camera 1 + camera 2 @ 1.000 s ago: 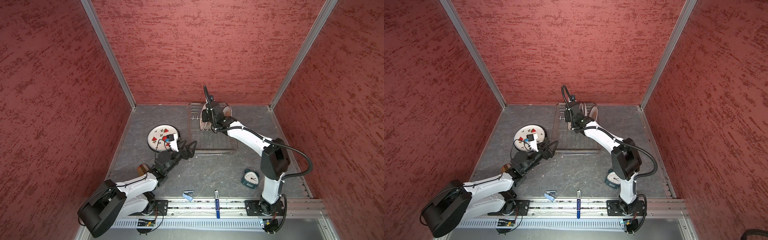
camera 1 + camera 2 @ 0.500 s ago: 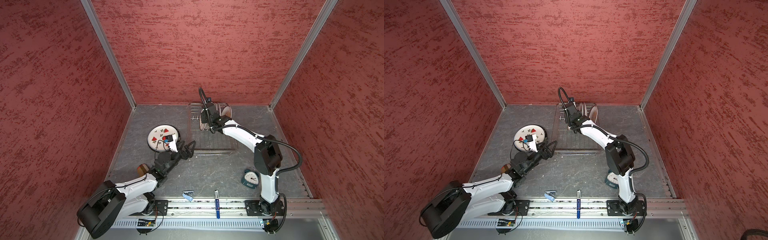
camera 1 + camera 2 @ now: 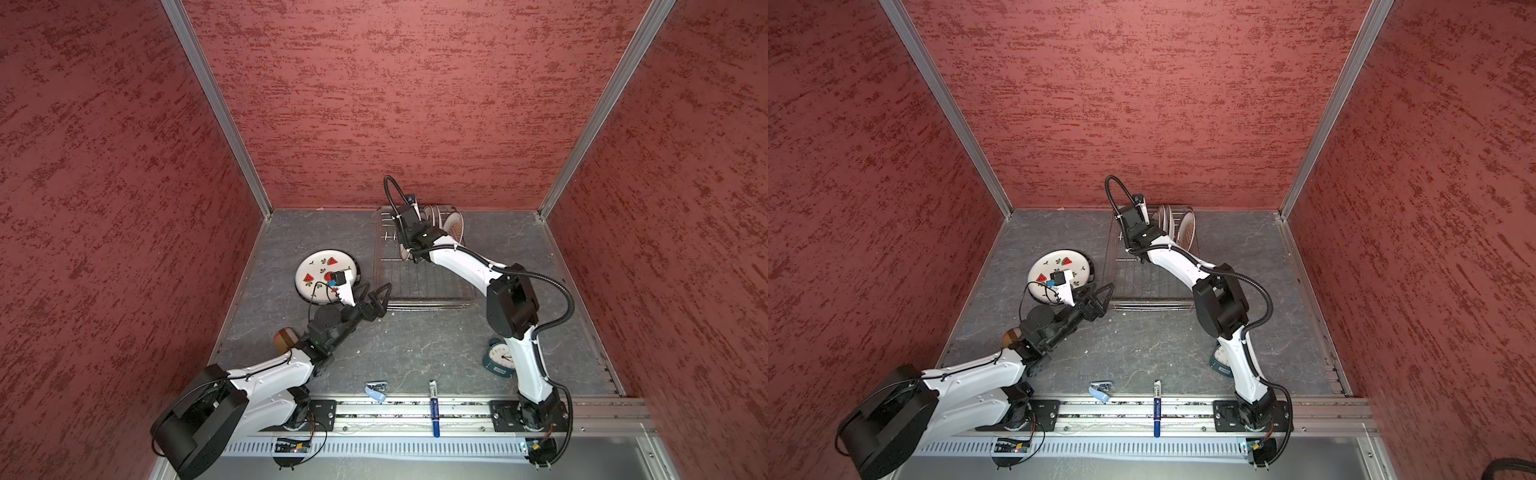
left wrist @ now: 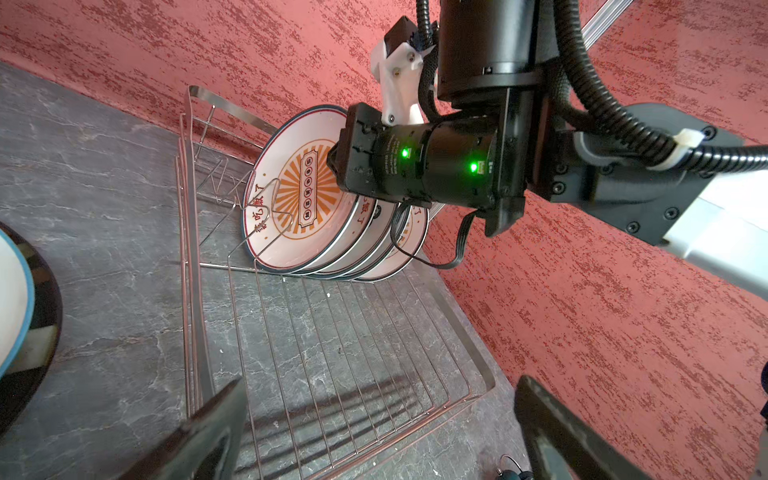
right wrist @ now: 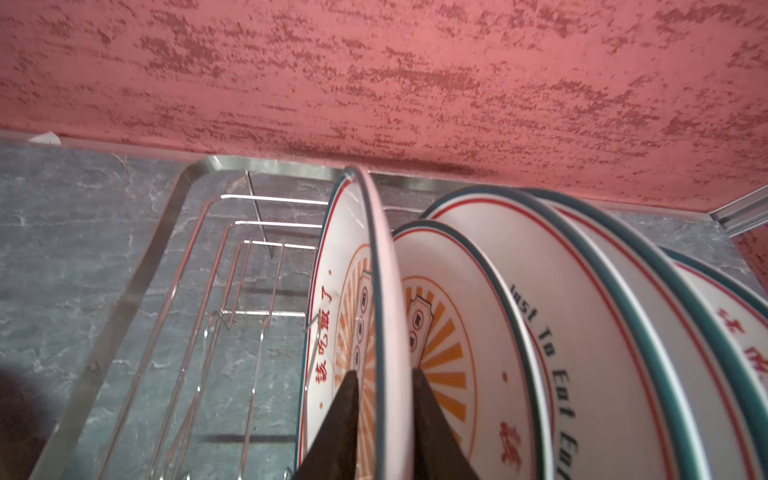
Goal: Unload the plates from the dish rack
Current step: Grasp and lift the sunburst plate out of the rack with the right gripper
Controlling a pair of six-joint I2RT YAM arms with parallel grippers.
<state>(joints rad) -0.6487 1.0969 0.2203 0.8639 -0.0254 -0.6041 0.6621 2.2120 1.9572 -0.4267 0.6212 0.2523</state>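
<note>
The right gripper point(image 5: 384, 372) straddles the rim of the front plate point(image 5: 332, 316). One finger lies on each face and the jaws are drawn narrow. Whether they already press the rim cannot be told. The left gripper point(image 4: 379, 380) hangs above the bench point(image 3: 415, 345) at the near left corner of the dish rack point(image 3: 419, 286). Its jaws are spread wide and hold nothing.

The dish rack stands at the far centre of the bench, against the far wall. Its near portion is bare wire. The racked plates point(image 4: 374, 249) stand on edge at its far end, packed close and leaning. The front plate is the leftmost of this row and bears an orange sunburst and red characters.

A watermelon plate point(image 3: 320, 266) lies flat on the bench, just left of the rack, with a dark rim showing beneath it.

A teal clock point(image 3: 496, 357) lies at the near right, partly hidden by the right arm. A blue marker point(image 3: 434, 409) lies on the near rail.
</note>
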